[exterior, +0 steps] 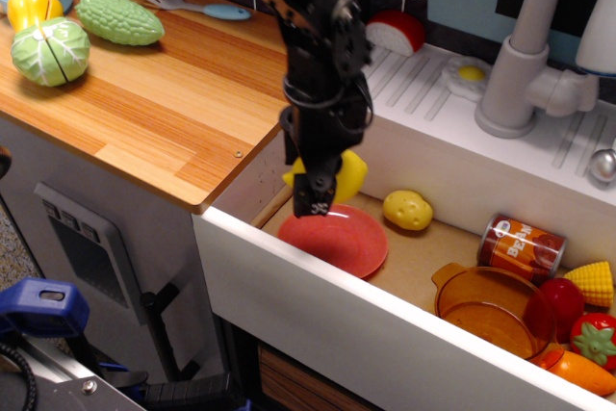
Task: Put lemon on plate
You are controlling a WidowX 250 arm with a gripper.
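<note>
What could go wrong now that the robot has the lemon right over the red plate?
The gripper holds the lemon above the far edge of the plate, not its middle. Let go there, the round lemon might roll off toward the potato. The plate also lies close to the sink's white front wall, so going lower, the arm could perhaps bump it.

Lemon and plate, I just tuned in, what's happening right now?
The gripper is shut on the lemon and holds it down inside the sink, just above the back edge of the red-pink plate. The lemon is not yet resting on the plate. The plate itself lies flat on the sink floor with nothing on it, and the small yellow potato sits beside it to the right.
</note>
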